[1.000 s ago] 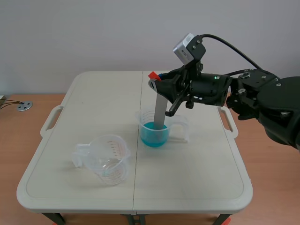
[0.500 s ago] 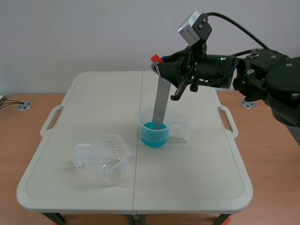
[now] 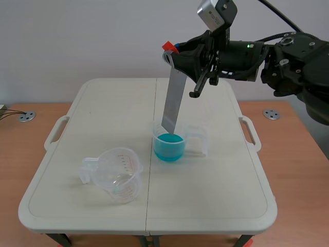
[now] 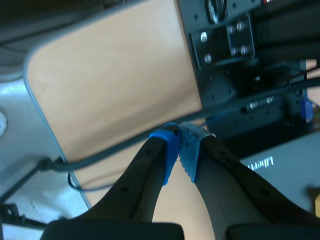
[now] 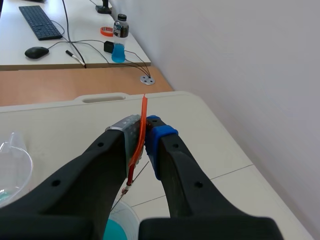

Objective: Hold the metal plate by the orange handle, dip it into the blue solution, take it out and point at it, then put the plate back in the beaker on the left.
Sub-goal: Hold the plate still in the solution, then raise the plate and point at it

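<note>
Right gripper [image 3: 174,53], clamped on the thin orange handle [image 3: 167,47], held the metal plate [image 3: 174,103] tilted, its lower end at the rim of the blue-solution beaker [image 3: 169,146]. Judged stiff, light, probably wet and slippery; grip belongs on the handle alone.
</note>
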`<state>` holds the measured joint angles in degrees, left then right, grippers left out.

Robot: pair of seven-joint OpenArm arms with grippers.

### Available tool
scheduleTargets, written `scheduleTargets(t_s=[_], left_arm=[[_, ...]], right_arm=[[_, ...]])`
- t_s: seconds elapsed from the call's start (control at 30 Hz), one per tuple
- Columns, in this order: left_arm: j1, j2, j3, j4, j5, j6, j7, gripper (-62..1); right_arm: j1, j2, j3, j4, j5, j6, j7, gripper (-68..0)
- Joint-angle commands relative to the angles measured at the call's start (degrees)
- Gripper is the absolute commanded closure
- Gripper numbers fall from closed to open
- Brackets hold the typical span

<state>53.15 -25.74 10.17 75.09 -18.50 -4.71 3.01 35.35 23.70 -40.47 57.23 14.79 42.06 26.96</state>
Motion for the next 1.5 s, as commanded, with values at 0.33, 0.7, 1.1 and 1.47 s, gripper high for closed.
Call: scheduleTargets(t_s=[0.33,0.7,1.1,1.47], left_arm=[[-8.79,-9.49,-9.07,0.68,-0.42,-0.15,-0.35,-3.2],[-21.53,-18.49,-14.32,0.68,-1.20,-0.17,-0.35,-3.2],[-40.24,-19.54,-11.13,0.68,-3.19,-10.38,-0.57,-3.2],[-54.51,-15.58,4.87,0.66,-2.84,-17.11,-0.48,-3.2]], right_arm=[[3.87,0.92,0.81,2.73,1.07,0.66,1.05,-1.3],[3.85,3.04,0.81,7.30,2.38,0.66,1.07,-1.3],[3.85,4.57,0.81,11.17,4.81,0.66,0.68,-1.3],[3.85,4.55,0.81,12.37,5.18,0.66,-0.52,-1.3]])
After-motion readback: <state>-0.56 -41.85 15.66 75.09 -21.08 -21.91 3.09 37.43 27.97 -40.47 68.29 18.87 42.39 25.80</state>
